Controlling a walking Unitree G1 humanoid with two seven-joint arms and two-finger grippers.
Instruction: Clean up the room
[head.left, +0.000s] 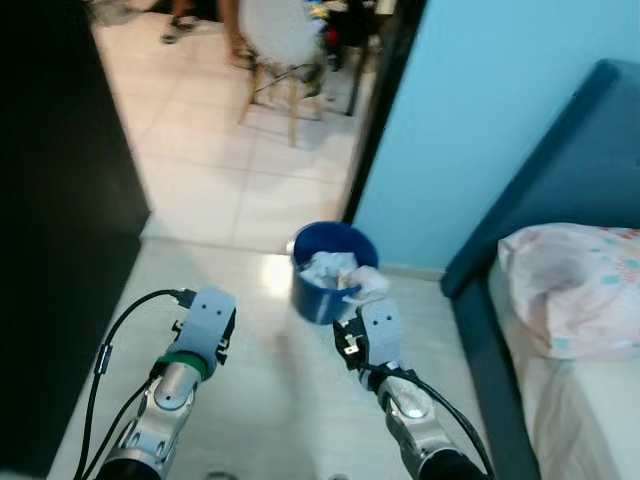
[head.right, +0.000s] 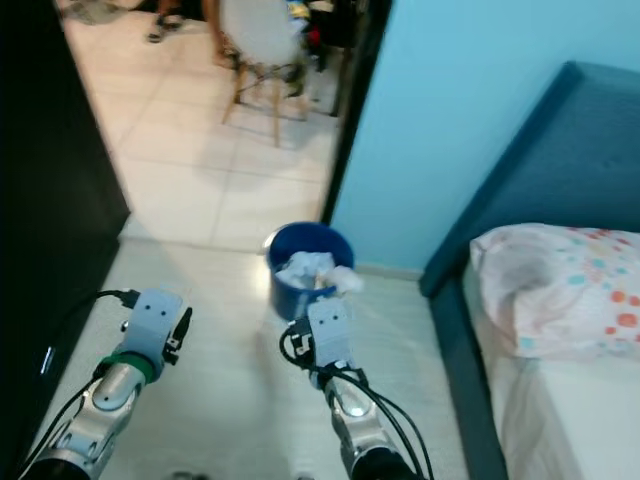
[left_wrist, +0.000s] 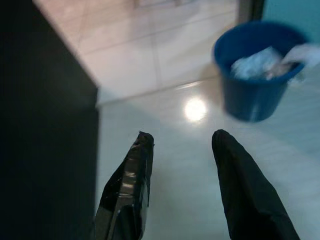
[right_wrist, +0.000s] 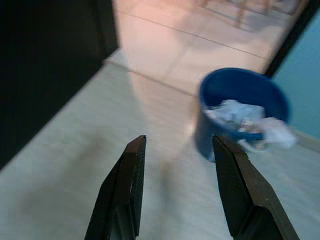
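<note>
A blue bucket (head.left: 322, 262) stands on the pale floor by the light blue wall, beside the doorway. Crumpled white paper (head.left: 328, 268) fills it, and one piece (head.left: 368, 281) hangs over its rim. My left gripper (left_wrist: 181, 145) is open with nothing between its fingers, held over the floor short of the bucket (left_wrist: 257, 75) and to its left. My right gripper (right_wrist: 179, 144) is open too, empty, pointing at the floor just before the bucket (right_wrist: 240, 112). Both wrists (head.left: 205, 325) (head.left: 374, 335) are raised in front of me.
A dark cabinet (head.left: 50, 220) stands along the left. A blue bed frame (head.left: 545, 220) with a patterned pillow (head.left: 580, 290) lies at the right. Beyond the doorway are a white chair (head.left: 280, 45) on wooden legs and a person's feet (head.left: 180, 25).
</note>
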